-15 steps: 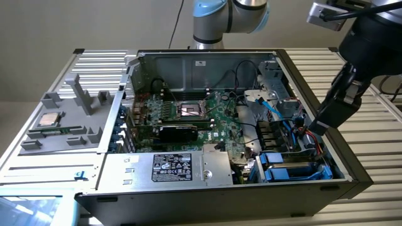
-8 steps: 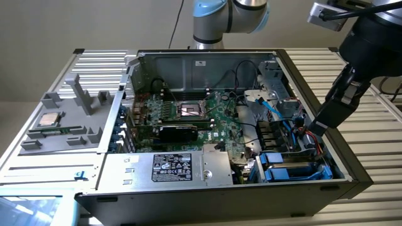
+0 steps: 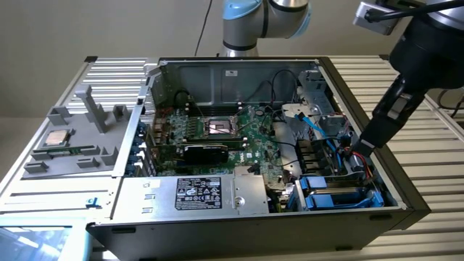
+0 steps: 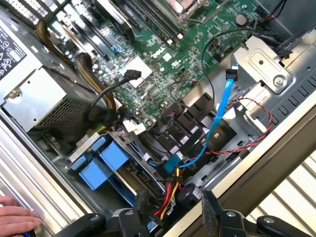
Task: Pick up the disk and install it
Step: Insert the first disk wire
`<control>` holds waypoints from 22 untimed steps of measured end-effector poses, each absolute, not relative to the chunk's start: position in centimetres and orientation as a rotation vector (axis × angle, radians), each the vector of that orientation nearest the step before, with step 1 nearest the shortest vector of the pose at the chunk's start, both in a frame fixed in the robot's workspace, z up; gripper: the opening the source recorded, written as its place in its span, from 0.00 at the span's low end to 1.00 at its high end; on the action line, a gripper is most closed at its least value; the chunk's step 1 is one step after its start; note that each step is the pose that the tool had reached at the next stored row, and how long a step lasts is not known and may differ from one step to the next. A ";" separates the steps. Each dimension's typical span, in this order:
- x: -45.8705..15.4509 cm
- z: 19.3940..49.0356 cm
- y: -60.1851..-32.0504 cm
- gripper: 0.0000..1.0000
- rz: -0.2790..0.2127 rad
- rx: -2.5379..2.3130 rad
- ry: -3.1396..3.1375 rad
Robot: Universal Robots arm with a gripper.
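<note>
Hovering open, empty claw (image 3: 360,148) above cables (image 4: 170,190); disk (image 3: 339,194) in case (image 3: 217,231) nearby, untouched.

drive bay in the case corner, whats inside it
Blue carrier rails with grey metal between them; wires and a blue cable run alongside. What lies under the rails is covered, so what they hold can't be told.

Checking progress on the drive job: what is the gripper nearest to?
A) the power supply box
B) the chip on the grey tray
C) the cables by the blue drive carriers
C: the gripper hangs open over the cables beside the blue drive carriers.
</note>
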State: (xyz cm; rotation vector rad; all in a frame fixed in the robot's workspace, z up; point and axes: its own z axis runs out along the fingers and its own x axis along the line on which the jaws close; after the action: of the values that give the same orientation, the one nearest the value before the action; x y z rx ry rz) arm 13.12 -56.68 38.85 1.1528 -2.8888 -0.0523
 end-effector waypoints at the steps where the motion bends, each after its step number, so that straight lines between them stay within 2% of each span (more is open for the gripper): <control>1: 13.1 38.8 -56.7 0.56 -0.052 1.133 -2.897; 22: 13.1 38.4 -58.4 0.56 -0.069 0.954 -2.958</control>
State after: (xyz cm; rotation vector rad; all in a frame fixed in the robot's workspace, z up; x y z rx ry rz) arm 13.10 -58.40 38.36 0.9544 -2.9577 -0.0688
